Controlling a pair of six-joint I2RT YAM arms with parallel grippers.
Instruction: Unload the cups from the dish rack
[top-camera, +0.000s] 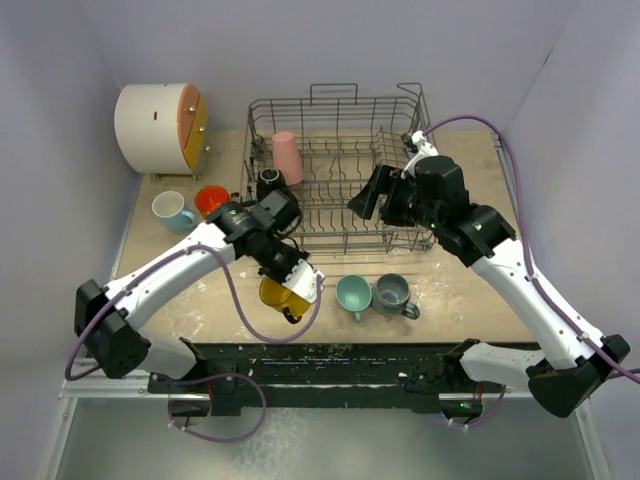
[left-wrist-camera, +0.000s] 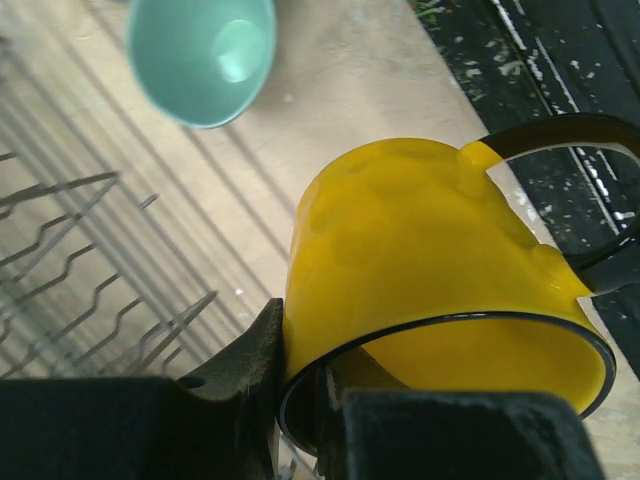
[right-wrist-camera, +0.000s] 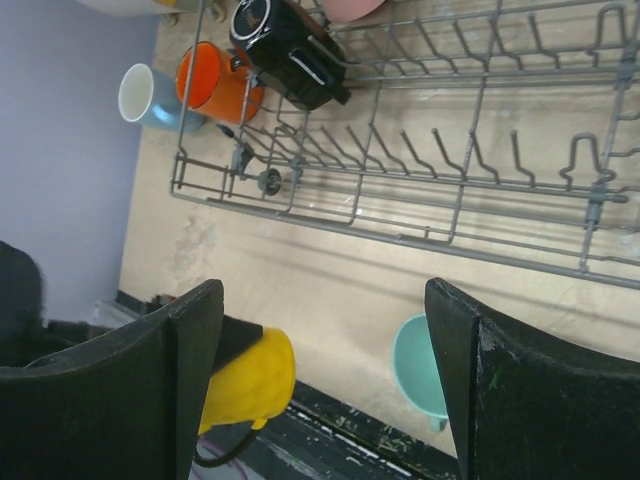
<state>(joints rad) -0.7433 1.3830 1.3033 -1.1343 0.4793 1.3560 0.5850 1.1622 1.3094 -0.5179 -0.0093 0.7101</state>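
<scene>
Between the left gripper's (top-camera: 296, 288) fingers (left-wrist-camera: 250, 370) sat the yellow mug (top-camera: 274, 293), clamped by its rim: one finger outside the wall, the other inside the mouth. Mug was tilted, mouth toward the wrist camera, handle reaching out over the dark strip at the near edge of the surface (top-camera: 460, 290); couldn't tell if the mug touched down. Just past that gripper, on the side away from its arm base, the teal mug (top-camera: 353, 295) stood mouth up. The grey mug (top-camera: 392, 293) was right beside it further along; contact between the two not clear. Dish rack (top-camera: 340, 170) lay beyond the left gripper, apart from it. Right gripper (top-camera: 362, 196) hung over the rack's near-middle tines, jaws wide apart, nothing between them. Ahead of that gripper, at the rack end furthest from it, the black mug (top-camera: 270, 183) sat inside the rack, with the pink tumbler (top-camera: 288, 157) just behind it, also inside. Past the rack wall from there, out on the surface, the orange mug (top-camera: 212, 200) and the light blue mug (top-camera: 172, 210) sat side by side, both mouth up. White cabinet (top-camera: 160, 125) stood beyond those two, well apart from both grippers.
</scene>
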